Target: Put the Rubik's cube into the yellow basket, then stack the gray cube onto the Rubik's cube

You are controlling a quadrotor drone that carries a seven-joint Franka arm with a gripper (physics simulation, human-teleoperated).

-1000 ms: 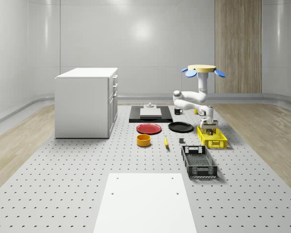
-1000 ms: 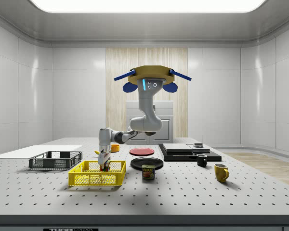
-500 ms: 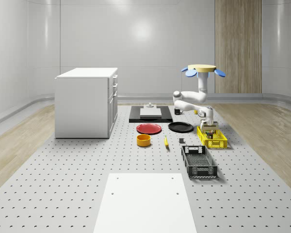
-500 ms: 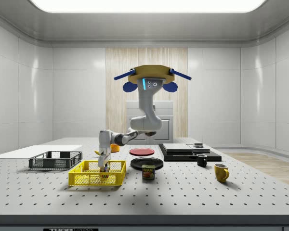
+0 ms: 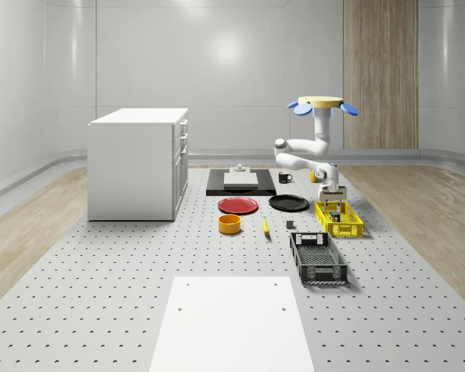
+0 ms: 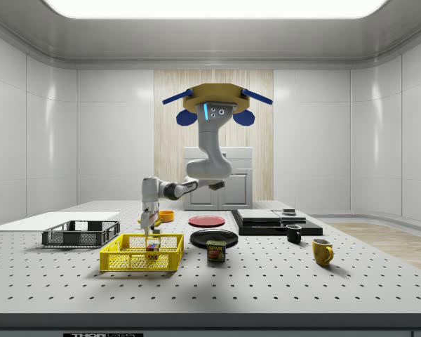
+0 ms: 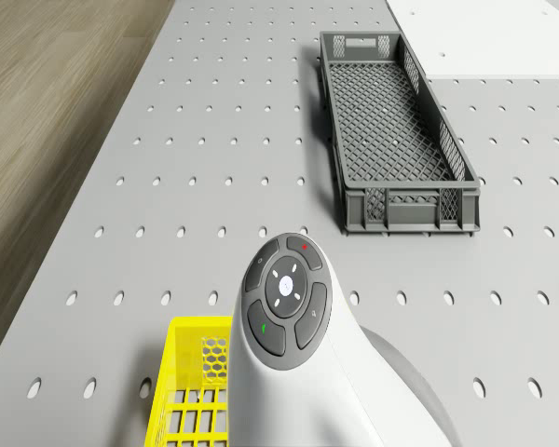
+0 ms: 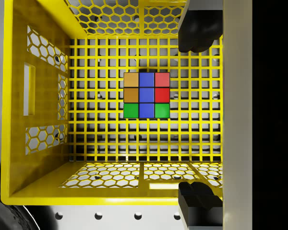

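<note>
1. Since the earlier frames the drone (image 6: pixel 212 105) has been raised, and the jaws have been lifted out of the yellow basket (image 6: pixel 142 260); the Rubik's cube (image 8: pixel 146 95), held between them a second ago, is now left lying on the basket floor.
2. The gripper (image 6: pixel 148 226) is seen hanging just above the basket, and the drone is seen hovering high over the table (image 5: pixel 101 294), beside the basket, on the side view's right.
3. In the wrist view the jaws are shown apart, one dark fingertip (image 8: pixel 198 32) on either side of the cube and neither touching it.
4. The Rubik's cube is seen flat on the mesh floor of the basket, roughly at the middle, with orange, blue, red and green squares facing up. In the side view it is partly screened by the basket wall.
5. The gray cube cannot be made out with any certainty.
6. In the drone view the basket is cut off by the frame edge and partly covered by the white arm (image 7: pixel 298 354).
7. A gray crate (image 7: pixel 396 135) is seen on the table near the basket; nothing can be made out inside it.
</note>
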